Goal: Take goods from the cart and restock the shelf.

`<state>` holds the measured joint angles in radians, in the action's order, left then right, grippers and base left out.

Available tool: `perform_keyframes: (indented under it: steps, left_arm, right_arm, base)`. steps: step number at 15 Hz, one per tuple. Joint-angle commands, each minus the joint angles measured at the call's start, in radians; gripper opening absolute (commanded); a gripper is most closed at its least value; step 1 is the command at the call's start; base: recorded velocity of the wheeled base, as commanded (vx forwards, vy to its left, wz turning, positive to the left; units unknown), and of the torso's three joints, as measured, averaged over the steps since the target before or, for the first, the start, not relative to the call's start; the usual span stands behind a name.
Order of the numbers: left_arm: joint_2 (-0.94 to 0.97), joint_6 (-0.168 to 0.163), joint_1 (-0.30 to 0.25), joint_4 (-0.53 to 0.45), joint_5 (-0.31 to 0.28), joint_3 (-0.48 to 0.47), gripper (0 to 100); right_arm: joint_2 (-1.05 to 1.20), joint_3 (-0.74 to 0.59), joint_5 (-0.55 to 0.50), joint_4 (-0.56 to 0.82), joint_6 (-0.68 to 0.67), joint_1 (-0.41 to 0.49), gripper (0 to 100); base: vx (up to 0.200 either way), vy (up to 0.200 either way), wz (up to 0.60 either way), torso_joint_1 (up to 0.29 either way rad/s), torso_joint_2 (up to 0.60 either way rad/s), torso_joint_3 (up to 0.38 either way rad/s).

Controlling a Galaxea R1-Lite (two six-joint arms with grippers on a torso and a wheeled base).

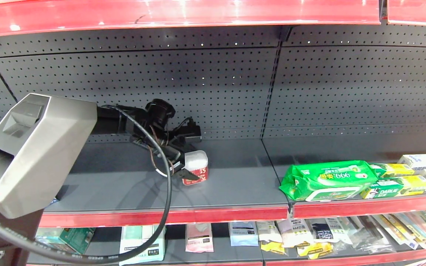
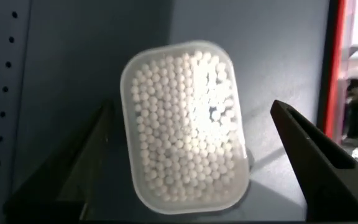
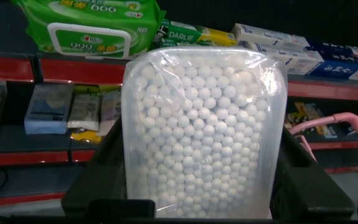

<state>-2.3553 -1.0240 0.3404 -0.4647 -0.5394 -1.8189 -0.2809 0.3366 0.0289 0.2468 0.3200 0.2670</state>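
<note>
Swab tub [image 1: 197, 162] stands upright on the dark shelf [image 1: 124, 184], left of the centre upright and well apart from the green wipes pack [image 1: 327, 181] and toothpaste boxes [image 1: 398, 184] at the right. The left gripper [image 2: 192, 109] straddles it with jaws spread wide, a gap showing on each side, and holds nothing. The right gripper [image 3: 204, 149] is clamped on a clear swab pack [image 3: 204, 93], one finger against each side, on the near side of the shelves.
</note>
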Motion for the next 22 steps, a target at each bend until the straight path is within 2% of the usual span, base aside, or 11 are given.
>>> perform_keyframes:
  steps: [1,4,7,12,16,22]
  left_arm:
    - [-0.012,-0.01,0.0,-0.003,0.006,-0.01,100]
    - [-0.022,-0.011,-0.004,-0.003,0.042,-0.016,100]
    - [-0.053,-0.013,-0.006,-0.005,0.044,-0.071,100]
    - [-0.055,0.002,-0.004,-0.045,0.047,-0.089,100]
    - [-0.055,0.064,0.006,-0.042,0.061,-0.103,100]
    - [-0.055,0.087,0.009,-0.042,0.073,-0.103,100]
  right_arm:
    - [0.002,-0.007,0.0,0.0,0.001,0.001,0]
    - [0.008,-0.011,0.0,0.0,0.001,0.0,0]
    - [0.008,-0.011,0.002,0.0,0.017,0.0,0]
    - [0.009,-0.019,0.0,0.0,0.017,0.001,0]
    - [0.009,-0.021,0.0,0.0,0.017,0.0,0]
    - [0.009,-0.025,0.0,0.0,0.017,0.001,0]
  base:
    - [0.0,0.0,0.0,0.0,0.0,0.0]
    - [0.0,0.0,0.0,0.0,0.0,0.0]
    - [0.0,0.0,0.0,0.0,0.0,0.0]
    - [0.0,0.0,0.0,0.0,0.0,0.0]
    - [0.0,0.0,0.0,0.0,0.0,0.0]
    - [0.0,0.0,0.0,0.0,0.0,0.0]
